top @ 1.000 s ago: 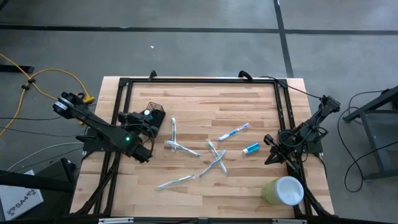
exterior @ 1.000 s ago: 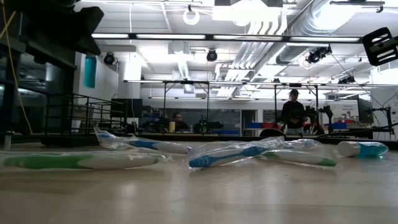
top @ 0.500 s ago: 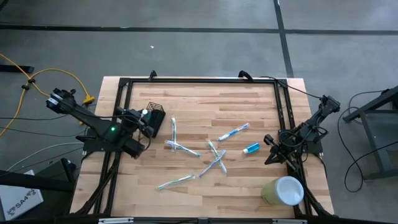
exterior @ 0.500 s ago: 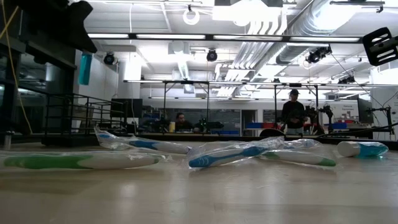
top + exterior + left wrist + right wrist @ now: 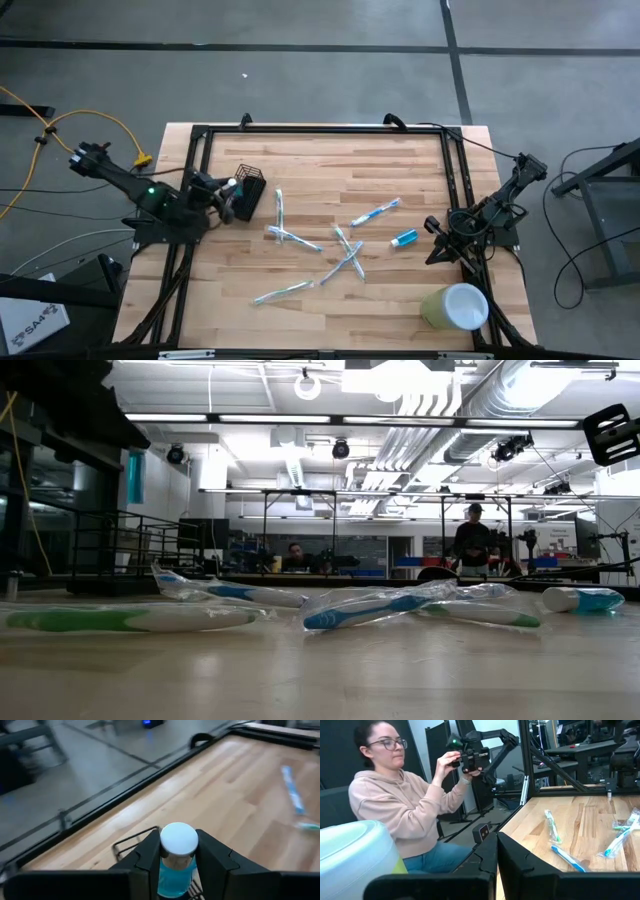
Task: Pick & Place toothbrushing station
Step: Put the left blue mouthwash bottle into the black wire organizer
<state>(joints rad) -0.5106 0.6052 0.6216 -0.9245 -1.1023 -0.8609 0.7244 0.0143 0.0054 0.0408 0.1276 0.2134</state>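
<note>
Left gripper [image 5: 178, 862] clamped (right parked).

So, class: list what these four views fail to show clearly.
- Black mesh holder: high view, partly covered by the left tool; left wrist view shows only a wire rim.
- Blue bottle in the left tool: upper part, under the cap, hidden by its fingers.
- Pale green cup: right wrist view, cut off and blurred.

The bench [image 5: 400, 160] lay bare along its far strip, from ten o'clock round to two. The middle was cluttered: wrapped toothbrushes [image 5: 345, 245] lay scattered there, some crossing, with a small blue tube [image 5: 404, 238] at three o'clock. At nine o'clock the black wire-mesh holder [image 5: 249, 190] stood just beside the left hand [image 5: 226, 197] (which gripped a white-capped blue tube [image 5: 178, 851]). A pale green cup [image 5: 455, 306] blocked the five o'clock corner, near the right hand [image 5: 436, 247].
</note>
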